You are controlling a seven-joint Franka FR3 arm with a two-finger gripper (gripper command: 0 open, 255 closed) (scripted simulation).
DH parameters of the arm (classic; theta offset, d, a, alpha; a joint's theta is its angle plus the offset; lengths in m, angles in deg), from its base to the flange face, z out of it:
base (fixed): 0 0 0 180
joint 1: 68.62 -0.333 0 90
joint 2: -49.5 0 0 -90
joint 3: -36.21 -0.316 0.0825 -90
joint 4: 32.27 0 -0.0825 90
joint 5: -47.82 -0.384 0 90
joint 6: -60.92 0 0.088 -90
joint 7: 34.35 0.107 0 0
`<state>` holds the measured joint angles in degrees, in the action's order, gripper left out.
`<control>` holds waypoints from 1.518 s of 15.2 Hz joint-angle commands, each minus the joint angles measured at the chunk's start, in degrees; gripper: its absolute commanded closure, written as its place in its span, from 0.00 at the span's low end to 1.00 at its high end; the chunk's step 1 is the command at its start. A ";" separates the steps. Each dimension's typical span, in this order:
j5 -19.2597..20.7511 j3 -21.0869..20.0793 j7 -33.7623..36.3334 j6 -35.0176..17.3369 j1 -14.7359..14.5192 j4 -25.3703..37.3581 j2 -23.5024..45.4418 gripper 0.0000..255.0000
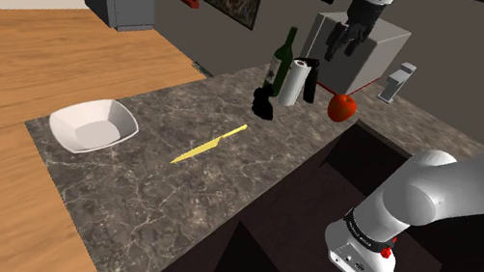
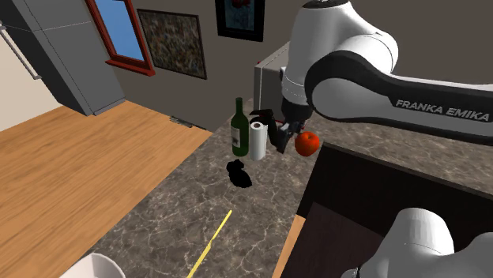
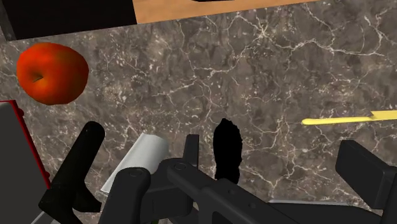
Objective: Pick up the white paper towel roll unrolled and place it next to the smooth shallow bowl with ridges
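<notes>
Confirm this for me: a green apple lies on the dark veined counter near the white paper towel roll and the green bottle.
Not quite. The apple is red, not green, as the wrist view shows. It does lie on the dark veined counter near the white paper towel roll and the green bottle.

The white paper towel roll (image 1: 294, 79) stands upright on its end, wound up, below the fingers (image 3: 366, 170) and touched by neither. The white, shallow bowl (image 1: 92, 126), squarish with rounded corners, sits upright, well apart from the fingers.
</notes>
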<state>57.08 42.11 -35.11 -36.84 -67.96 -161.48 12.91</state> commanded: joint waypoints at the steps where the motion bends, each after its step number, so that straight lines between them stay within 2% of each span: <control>1: 0.41 1.84 -1.63 -2.75 0.31 0.91 3.60 0.00; 6: 0.18 5.86 -5.61 -8.21 0.76 4.86 13.10 0.00; 11: -1.70 9.51 -10.10 -12.47 1.13 10.62 23.44 0.00; 17: -6.25 12.73 -16.17 -15.52 2.37 20.04 36.83 0.00; 23: -12.15 13.94 -21.99 -15.69 5.43 32.66 51.16 0.00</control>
<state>46.23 56.02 -56.14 -52.81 -63.14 -132.09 60.77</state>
